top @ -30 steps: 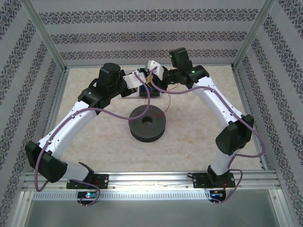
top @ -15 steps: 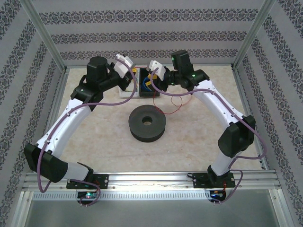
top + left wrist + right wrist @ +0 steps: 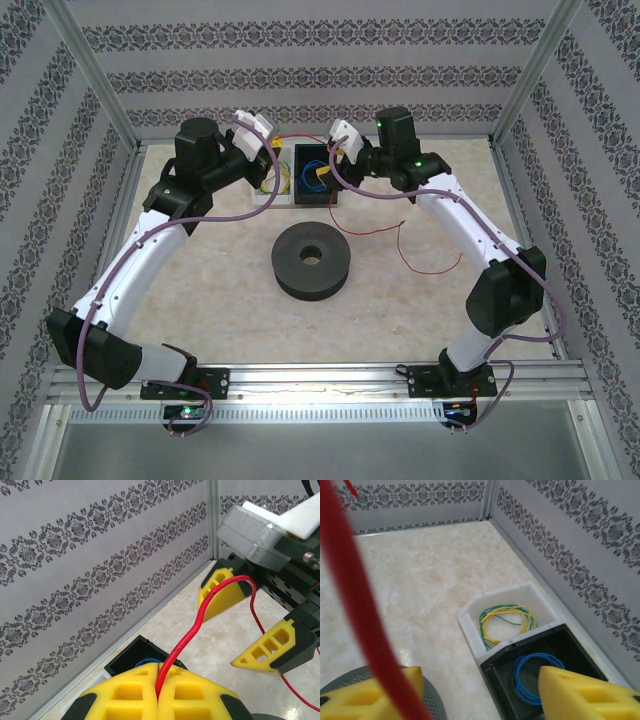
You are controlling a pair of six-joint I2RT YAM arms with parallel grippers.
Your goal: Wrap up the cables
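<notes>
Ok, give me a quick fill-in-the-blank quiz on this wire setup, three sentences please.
The left pincer is shut on a wire coloured ___.
The bin holding the blue coil is ___.
The right pincer is ___, not shut.
Missing words: red, black, open.

Glossy smooth red wire (image 3: 355,580), matt black spool (image 3: 312,262), polished marble-look table (image 3: 220,300).
</notes>
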